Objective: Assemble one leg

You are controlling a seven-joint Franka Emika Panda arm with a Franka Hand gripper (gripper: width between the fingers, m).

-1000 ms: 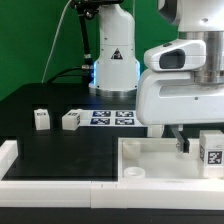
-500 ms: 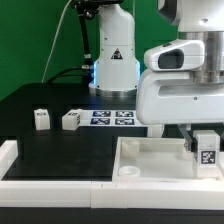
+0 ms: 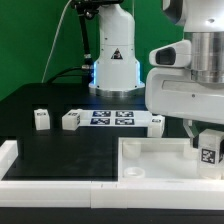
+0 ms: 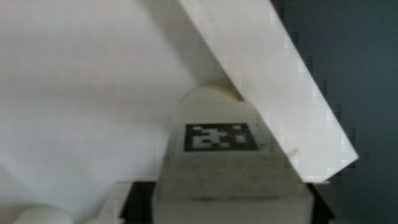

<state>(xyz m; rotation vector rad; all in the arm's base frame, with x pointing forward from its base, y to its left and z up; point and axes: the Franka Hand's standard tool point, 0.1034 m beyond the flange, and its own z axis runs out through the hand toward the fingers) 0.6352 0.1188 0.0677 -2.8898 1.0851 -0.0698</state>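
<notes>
Exterior view, held leg: you have the leg (image 3: 209,152) at the exterior view's right edge, standing in the seat at the near right corner of the large white tray-shaped part (image 3: 160,166), its tag facing the camera.
Exterior view, gripper: the gripper (image 3: 206,137) comes down onto the top of that leg; the fingers look pinched on it, though the arm's white body hides much of the contact.
Exterior view, spare legs: three more lie on the black table (image 3: 40,100), two near the exterior view's left (image 3: 41,119) (image 3: 72,120) and one (image 3: 156,122) just beside the marker board (image 3: 113,117).
Wrist view, leg: the tagged leg (image 4: 221,150) fills the middle of the frame between the finger bases, with the tray's raised rim (image 4: 267,80) crossing diagonally close beside its rounded end.
Wrist view, seat: you cannot see a hole or socket under the leg here; the leg itself covers it.
Risk, rim: the leg's end sits so near the rim that a sideways drift would likely knock it and twist it in the grip.
Risk, alignment: lowering blind, you may miss the seat and press the leg onto flat plastic, shoving the tray.
Risk, release: letting go before it is fully seated would probably tip it over.
</notes>
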